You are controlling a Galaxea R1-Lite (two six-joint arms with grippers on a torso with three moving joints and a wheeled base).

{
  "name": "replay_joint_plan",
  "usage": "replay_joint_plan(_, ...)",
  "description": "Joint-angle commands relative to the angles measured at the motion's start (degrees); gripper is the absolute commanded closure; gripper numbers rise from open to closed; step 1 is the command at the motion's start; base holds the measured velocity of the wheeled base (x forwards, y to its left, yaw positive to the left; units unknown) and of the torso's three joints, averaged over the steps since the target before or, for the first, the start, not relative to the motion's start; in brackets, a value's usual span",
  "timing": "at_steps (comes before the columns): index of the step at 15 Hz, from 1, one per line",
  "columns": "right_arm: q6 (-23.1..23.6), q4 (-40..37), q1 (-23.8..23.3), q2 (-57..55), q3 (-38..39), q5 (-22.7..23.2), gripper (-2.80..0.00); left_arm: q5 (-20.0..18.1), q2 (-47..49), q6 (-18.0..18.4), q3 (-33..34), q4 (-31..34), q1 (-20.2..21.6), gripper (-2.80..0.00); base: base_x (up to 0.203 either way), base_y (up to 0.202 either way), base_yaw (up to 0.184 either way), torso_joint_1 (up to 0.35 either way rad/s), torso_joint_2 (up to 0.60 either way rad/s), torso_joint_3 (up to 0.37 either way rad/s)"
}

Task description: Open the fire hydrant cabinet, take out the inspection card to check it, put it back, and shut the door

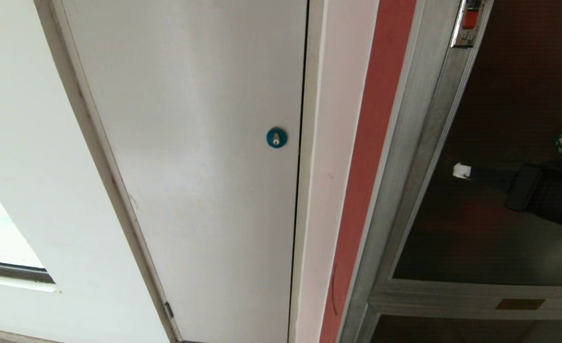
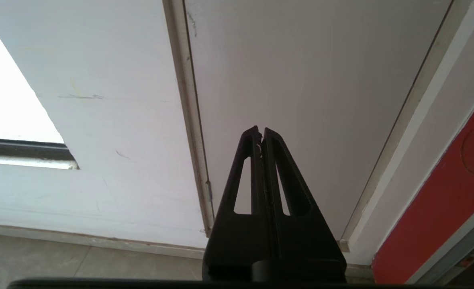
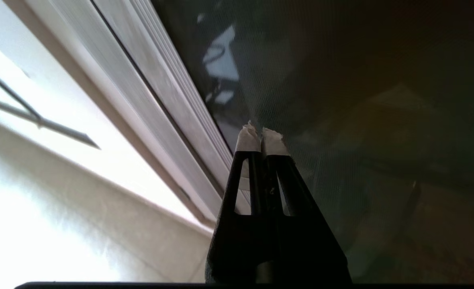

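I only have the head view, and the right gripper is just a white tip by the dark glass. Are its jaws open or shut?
Observer: Shut. The right wrist view shows the right gripper with both taped tips together, in front of the door glass.
Operator: And the left arm? I can't see it.
Observer: The left gripper is shut too, holding nothing, facing the white panel.
Operator: What's below that panel?
Observer: Grey floor tiles, just beneath its bottom edge.
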State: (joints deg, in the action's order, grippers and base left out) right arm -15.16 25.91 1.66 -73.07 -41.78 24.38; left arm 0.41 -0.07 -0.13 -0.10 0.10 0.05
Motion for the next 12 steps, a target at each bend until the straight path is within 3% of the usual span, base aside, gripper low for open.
replay_joint_plan(1, -0.9, -0.6, 1.7, 7.3, 0.5, 2.1, 0.00, 0.0, 0.1, 0.0, 0.0, 0.1, 0.0, 0.00, 0.000, 0.000, 0.000, 0.000, 0.00, 0.000)
replay_joint_plan(6, -4.4, -7.2, 4.4, 11.3, -14.2, 3.3, 0.00, 0.0, 0.1, 0.0, 0.0, 0.0, 0.0, 0.00, 0.000, 0.000, 0.000, 0.000, 0.00, 0.000)
replay_joint_plan(12, -11.1, -9.4, 5.6, 3.0, -35.0, 4.8, 0.00, 0.0, 0.1, 0.0, 0.0, 0.0, 0.0, 0.00, 0.000, 0.000, 0.000, 0.000, 0.00, 0.000)
